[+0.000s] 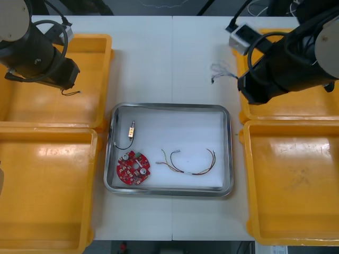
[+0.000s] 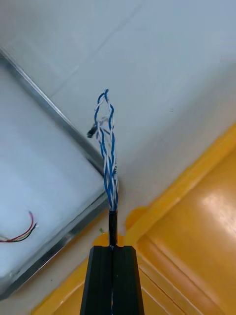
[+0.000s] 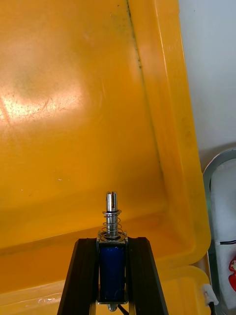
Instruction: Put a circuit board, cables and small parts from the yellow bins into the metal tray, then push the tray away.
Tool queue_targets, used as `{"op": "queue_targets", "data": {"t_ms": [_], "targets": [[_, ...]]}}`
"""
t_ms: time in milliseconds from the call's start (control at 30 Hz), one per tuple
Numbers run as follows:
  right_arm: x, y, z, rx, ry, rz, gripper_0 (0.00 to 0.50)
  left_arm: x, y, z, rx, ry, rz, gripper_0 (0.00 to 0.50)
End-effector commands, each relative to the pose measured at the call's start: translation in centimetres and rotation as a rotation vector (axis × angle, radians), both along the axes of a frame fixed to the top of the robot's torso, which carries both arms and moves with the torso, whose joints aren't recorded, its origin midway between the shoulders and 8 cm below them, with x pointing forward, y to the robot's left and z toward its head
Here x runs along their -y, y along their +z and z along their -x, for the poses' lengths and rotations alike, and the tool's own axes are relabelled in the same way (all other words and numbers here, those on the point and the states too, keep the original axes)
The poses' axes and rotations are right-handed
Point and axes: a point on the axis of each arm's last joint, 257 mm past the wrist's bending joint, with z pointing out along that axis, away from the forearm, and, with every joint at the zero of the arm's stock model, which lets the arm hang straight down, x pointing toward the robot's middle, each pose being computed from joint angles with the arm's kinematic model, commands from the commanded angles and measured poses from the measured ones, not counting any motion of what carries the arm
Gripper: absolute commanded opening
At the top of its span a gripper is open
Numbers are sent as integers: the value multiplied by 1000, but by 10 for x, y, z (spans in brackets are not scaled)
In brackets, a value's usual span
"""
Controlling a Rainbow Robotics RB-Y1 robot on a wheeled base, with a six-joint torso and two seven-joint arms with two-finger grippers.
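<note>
Blue-white cable [image 2: 107,147] is pinched at its black end by the right gripper [image 2: 113,248], whose fingers are pressed together with only the cable's thickness between them. Its long axis runs straight out past the fingertips. The loose twisted length hangs over bare table [image 1: 175,63], between the far right bin [image 1: 275,111] and the tray [image 1: 169,106], just outside the tray's far right corner. From the cable, the tray floor lies toward the table's near edge and slightly to the robot's left, so I judge the drop needs only a short carry that way.

The left gripper [image 3: 112,241] clamps a part [image 3: 112,209] by its blue body, plunger pointing out along the fingers. It is above the far left bin [image 3: 73,98], close to the bin wall that faces the tray, so it has that wall to cross; the right arm looks nearer to a release.

In the tray, the board [image 1: 133,168] fills the near left corner and the red-yellow cable [image 1: 188,161] lies along the near side. A wired part [image 1: 131,128] sits by the left rim, so the far right area is bare.
</note>
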Motion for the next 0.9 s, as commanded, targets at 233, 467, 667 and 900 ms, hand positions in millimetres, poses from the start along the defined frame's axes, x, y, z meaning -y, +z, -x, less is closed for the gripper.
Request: {"op": "queue_targets", "data": {"t_ms": [233,467,667,900], "targets": [[-48,-29,19,50,334,185,0,8,14,-1,35,-47,-2,0],[-88,-51,15,100,500,217,0,7,14,-2,35,-46,-5,1],[-97,-67,2,136,577,274,0,7,15,-2,36,-47,-7,0],[-93,-94,-15,134,630,331,0,7,14,-2,35,-47,-4,0]]}}
